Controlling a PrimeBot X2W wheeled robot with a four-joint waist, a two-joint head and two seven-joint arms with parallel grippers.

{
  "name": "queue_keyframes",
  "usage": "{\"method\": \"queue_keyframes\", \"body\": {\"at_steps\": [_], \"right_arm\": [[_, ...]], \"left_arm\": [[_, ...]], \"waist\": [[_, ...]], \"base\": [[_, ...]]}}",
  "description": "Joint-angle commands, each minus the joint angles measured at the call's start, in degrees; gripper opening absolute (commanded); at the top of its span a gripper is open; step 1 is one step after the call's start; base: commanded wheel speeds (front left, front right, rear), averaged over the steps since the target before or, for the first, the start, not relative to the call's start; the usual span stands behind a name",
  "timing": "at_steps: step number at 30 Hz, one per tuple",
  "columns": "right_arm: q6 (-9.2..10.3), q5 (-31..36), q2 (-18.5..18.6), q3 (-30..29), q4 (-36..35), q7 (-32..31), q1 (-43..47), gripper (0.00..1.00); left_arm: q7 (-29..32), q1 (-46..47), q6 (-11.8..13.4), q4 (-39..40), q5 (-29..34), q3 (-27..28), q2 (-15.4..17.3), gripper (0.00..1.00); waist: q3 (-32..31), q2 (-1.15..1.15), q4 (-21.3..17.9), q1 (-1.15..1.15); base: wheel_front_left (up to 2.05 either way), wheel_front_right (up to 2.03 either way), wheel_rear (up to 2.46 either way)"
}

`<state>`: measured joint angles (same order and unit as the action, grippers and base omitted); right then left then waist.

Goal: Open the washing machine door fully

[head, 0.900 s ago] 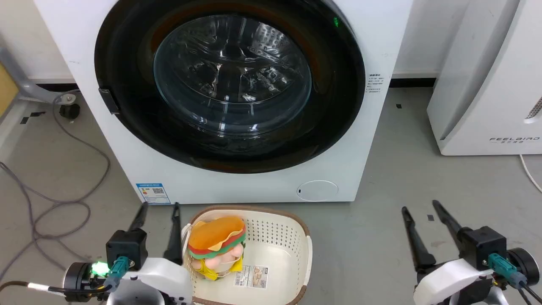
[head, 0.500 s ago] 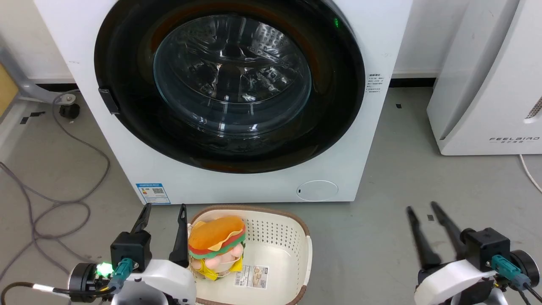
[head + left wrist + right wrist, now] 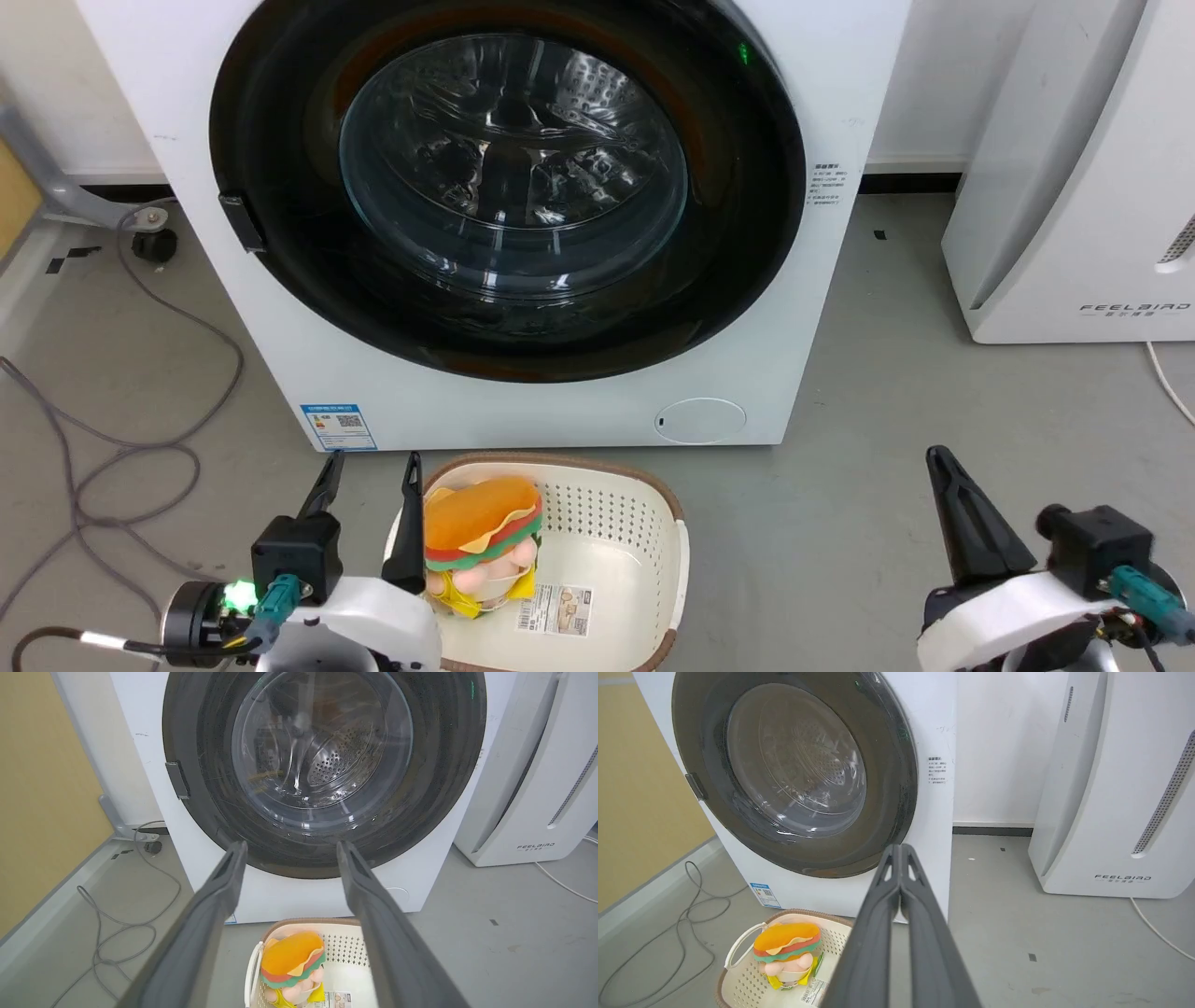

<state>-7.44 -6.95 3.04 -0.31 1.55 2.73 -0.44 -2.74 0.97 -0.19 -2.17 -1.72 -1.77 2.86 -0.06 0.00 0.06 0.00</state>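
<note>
Opening the door, shut flush in the machine's front, means hooking the handle at its left edge with the spread left gripper; right gripper is pinched closed, empty.

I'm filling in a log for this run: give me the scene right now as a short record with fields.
door: washing machine door shut, flush with the machine's front
handle: small black handle on the door's left edge, nothing touching it
left gripper: left gripper open, low by the basket's left rim, apart from the door
right gripper: right gripper shut on nothing, low at the right, apart from the door
floor in front: basket holding a burger plush toy
right of machine: white appliance
status: door not yet opened
</note>
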Motion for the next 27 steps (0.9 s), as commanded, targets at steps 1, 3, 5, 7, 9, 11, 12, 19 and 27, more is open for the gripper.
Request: {"method": "queue_keyframes", "body": {"at_steps": [1,3,5,7,9,11,12,19,27], "right_arm": [[-0.02,-2.9,0.0,0.0,0.4,0.7,0.1,0.0],[-0.02,-6.3,0.0,0.1,0.4,1.0,-0.1,0.0],[-0.02,-10.2,0.0,0.3,0.3,1.2,-0.4,0.0],[-0.02,-13.8,0.0,0.3,0.3,1.5,-0.6,0.0],[-0.02,-17.5,0.0,0.3,0.3,1.7,-1.0,0.0],[-0.02,-20.5,-0.1,0.0,0.4,1.7,-1.5,0.0],[-0.02,-22.0,-0.1,-0.2,0.4,1.7,-1.8,0.0],[-0.02,-31.1,0.9,-2.0,1.3,1.7,-5.7,0.0],[-0.03,-40.7,3.4,-2.7,5.2,1.9,-13.3,0.0]], "left_arm": [[-0.7,0.9,-0.3,-0.4,-0.4,-0.3,0.0,1.0],[-1.0,0.9,-0.3,-0.6,-0.5,-0.5,0.0,1.0],[-1.2,1.0,-0.4,-0.8,-0.6,-0.7,0.0,1.0],[-1.4,1.0,-0.4,-1.0,-0.7,-0.8,0.0,1.0],[-1.7,1.1,-0.5,-1.2,-0.8,-1.0,0.0,1.0],[-1.9,1.1,-0.5,-1.4,-0.9,-1.1,0.0,1.0],[-2.0,1.1,-0.6,-1.5,-1.0,-1.2,0.0,1.0],[-2.9,1.7,-0.8,-2.0,-1.2,-1.6,0.0,1.0],[-3.8,3.2,-1.3,-2.2,-1.3,-1.7,0.0,1.0]], "waist": [[0.0,0.0,0.0,0.0],[-0.1,0.0,0.0,0.0],[-0.1,0.0,0.1,0.0],[-0.2,0.0,0.1,0.0],[-0.2,0.0,0.1,0.0],[-0.3,0.0,0.2,0.0],[-0.3,0.0,0.2,0.0],[0.4,0.0,0.1,0.0],[2.1,0.0,0.2,0.0]], "base": [[0.0,0.0,0.0],[0.0,0.0,0.0],[0.0,0.0,0.0],[0.0,0.0,0.0],[0.0,0.0,0.0],[0.0,0.0,0.0],[0.0,0.0,0.0],[0.0,0.0,0.0],[0.0,0.0,0.0]]}}
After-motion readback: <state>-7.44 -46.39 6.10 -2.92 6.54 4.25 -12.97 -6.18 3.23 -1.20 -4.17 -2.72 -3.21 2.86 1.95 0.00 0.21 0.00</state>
